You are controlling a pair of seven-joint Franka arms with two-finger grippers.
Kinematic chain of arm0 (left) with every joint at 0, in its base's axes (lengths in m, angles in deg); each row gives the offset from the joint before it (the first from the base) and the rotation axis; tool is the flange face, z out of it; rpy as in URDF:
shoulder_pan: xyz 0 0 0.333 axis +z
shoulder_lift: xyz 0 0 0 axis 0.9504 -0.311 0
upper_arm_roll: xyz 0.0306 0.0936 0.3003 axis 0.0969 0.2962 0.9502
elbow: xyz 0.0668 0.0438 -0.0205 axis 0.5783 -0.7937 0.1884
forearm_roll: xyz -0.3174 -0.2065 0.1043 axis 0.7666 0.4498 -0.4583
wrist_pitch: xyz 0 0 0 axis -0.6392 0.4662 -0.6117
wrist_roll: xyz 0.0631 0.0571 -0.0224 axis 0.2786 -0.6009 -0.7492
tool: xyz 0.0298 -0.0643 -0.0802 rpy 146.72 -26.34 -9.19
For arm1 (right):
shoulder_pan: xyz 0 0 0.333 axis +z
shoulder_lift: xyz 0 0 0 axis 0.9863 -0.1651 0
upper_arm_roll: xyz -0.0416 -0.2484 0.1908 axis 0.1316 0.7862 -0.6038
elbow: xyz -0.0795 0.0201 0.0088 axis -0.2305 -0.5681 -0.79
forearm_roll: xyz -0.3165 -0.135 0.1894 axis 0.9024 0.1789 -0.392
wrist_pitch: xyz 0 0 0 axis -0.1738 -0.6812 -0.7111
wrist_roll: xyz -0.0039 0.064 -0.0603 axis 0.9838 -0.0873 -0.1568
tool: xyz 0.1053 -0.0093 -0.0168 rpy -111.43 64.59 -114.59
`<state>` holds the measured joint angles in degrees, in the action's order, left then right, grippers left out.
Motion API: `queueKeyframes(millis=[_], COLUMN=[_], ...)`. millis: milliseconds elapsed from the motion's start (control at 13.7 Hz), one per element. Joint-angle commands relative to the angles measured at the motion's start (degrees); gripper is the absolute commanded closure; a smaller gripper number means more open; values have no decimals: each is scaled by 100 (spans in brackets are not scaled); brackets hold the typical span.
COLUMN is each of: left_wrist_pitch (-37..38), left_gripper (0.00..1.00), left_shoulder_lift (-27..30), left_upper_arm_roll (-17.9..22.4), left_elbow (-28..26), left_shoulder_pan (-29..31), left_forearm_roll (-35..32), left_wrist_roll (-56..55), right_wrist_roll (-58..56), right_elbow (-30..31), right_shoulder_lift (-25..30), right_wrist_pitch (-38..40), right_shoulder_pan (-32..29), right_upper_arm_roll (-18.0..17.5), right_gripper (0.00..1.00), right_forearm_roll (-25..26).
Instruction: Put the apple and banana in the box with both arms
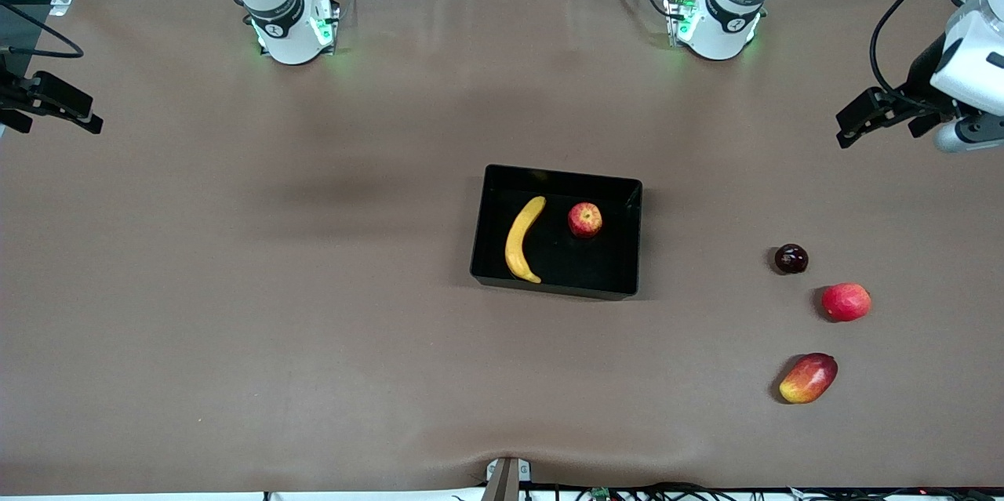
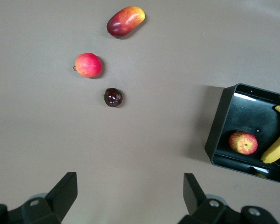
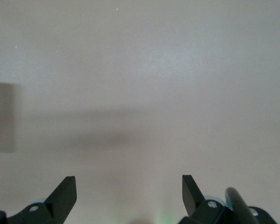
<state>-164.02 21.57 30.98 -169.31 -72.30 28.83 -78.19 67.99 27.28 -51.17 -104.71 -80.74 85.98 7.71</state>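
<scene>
- Black plastic box (image 1: pixel 620 189) sits near the table's middle, its long sides running between the two arms' ends of the table.
- Inside the box, the banana (image 1: pixel 523 239) lies toward the right arm's end, long axis running from nearer the front camera to farther from it, curving concave toward the apple.
- The apple (image 1: pixel 585 219) rests in the box beside the banana, toward the left arm's end.
- Well apart from the box, toward the left arm's end, lie a dark round fruit (image 1: pixel 791 259), a pinkish-red fruit (image 1: pixel 845 302) and a mango-like fruit (image 1: pixel 808 378).
- The left gripper (image 2: pixel 129 192) hangs over bare table near that end, fingers spread wide, holding nothing.
- The right gripper (image 3: pixel 129 193) hangs over the right arm's end, also spread wide and holding nothing.
</scene>
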Motion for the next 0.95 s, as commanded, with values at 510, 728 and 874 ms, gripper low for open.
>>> queueKeyframes(millis=[510,728,874], left_wrist_pitch=[217,226,226], left_gripper=[0,0,0], left_shoulder_lift=[107,107,107], left_upper_arm_roll=[-90,-90,-99], left_elbow=[-33,46,55], left_shoulder_pan=[-37,-37,-55], left_forearm_roll=[-13,-13,-13], left_wrist_roll=[547,574,574], right_wrist_roll=[-35,-35,-35], right_elbow=[132,132,132], right_shoulder_lift=[147,147,147], right_wrist_pitch=[-49,-49,-40], right_shoulder_pan=[-19,-19,-19], right_upper_arm_roll=[21,21,21], right_gripper=[0,0,0], right_forearm_roll=[5,5,5])
